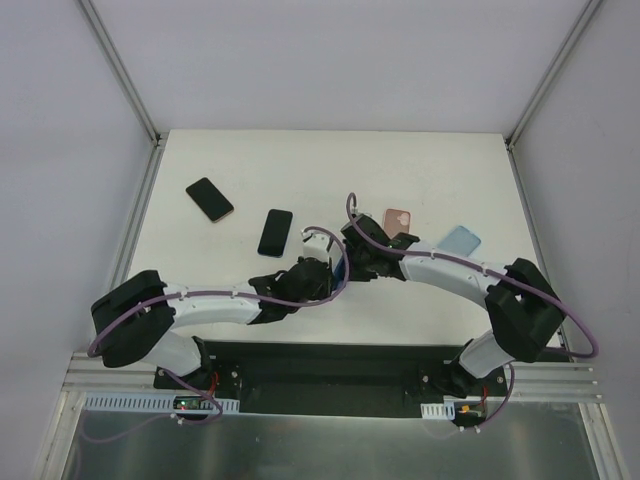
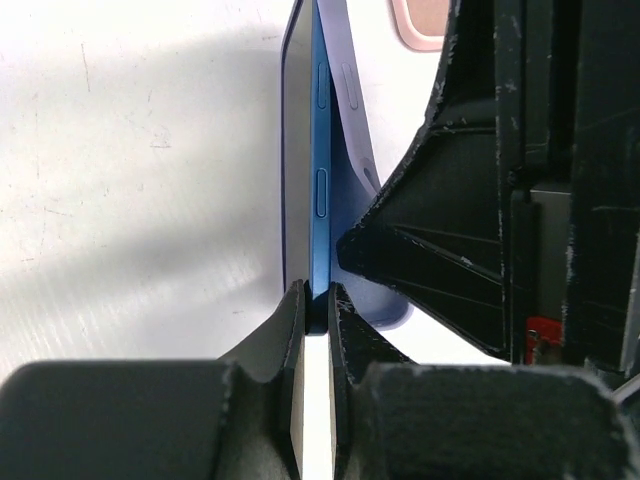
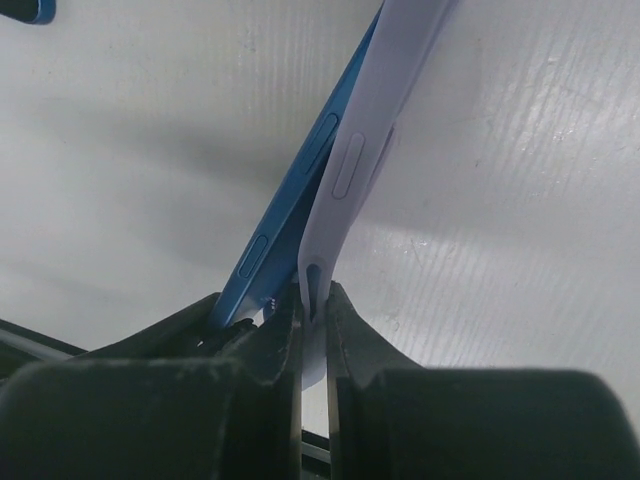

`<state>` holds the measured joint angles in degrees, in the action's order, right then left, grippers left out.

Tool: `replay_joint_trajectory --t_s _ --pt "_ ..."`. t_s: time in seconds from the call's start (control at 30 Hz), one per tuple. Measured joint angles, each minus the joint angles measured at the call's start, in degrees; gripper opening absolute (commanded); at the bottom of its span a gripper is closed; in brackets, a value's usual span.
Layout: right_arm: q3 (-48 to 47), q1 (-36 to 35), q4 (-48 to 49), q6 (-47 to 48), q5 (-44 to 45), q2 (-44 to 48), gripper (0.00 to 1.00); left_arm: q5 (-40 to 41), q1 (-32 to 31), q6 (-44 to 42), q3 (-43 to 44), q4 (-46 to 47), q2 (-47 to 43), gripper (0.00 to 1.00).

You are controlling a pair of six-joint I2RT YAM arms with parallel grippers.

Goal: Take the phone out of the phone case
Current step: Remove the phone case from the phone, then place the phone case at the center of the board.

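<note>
Top view, desk: on the white desk [image 1: 300, 160] lie a copper-rimmed black phone [image 1: 210, 200] far left, a plain black phone [image 1: 275, 232] beside it, and a pink case [image 1: 398, 220] and a pale blue case [image 1: 461, 240] to the right.
Top view, arms: the left gripper [image 1: 318, 274] and right gripper [image 1: 360, 252] meet mid-desk. What they hold is hard to make out here.
Left wrist, left gripper: pinching the near edge of the blue phone [image 2: 318, 180], which stands on edge.
Left wrist, case: the lilac phone case [image 2: 352, 110] splays off to the phone's right.
Right wrist, right gripper: pressed onto the lilac phone case's edge. The blue phone is just left of it, half out, and the two meet at the far end.
</note>
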<state>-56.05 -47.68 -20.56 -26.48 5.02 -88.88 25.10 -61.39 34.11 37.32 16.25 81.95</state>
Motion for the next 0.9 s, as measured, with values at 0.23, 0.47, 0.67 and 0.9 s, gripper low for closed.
replay_joint_trajectory --t_s 0.23,0.47,0.67,0.9 --pt "0.9 -0.2 1.6 0.5 -1.2 1.1 0.01 -2.1 1.8 -0.2 -1.8 -0.6 -3.5 0.00" --pt "5.2 2.0 -7.3 3.0 4.7 2.8 0.01 2.7 8.3 -2.0 -4.6 -4.3 -9.2 0.00" --pt "5.4 1.4 -10.0 3.2 5.3 5.9 0.01 7.0 11.5 -2.2 -5.7 -6.3 -9.9 0.00" --pt "4.6 1.6 -15.3 3.3 7.9 7.7 0.01 6.8 11.1 -2.8 -5.6 -6.3 -10.8 0.00"
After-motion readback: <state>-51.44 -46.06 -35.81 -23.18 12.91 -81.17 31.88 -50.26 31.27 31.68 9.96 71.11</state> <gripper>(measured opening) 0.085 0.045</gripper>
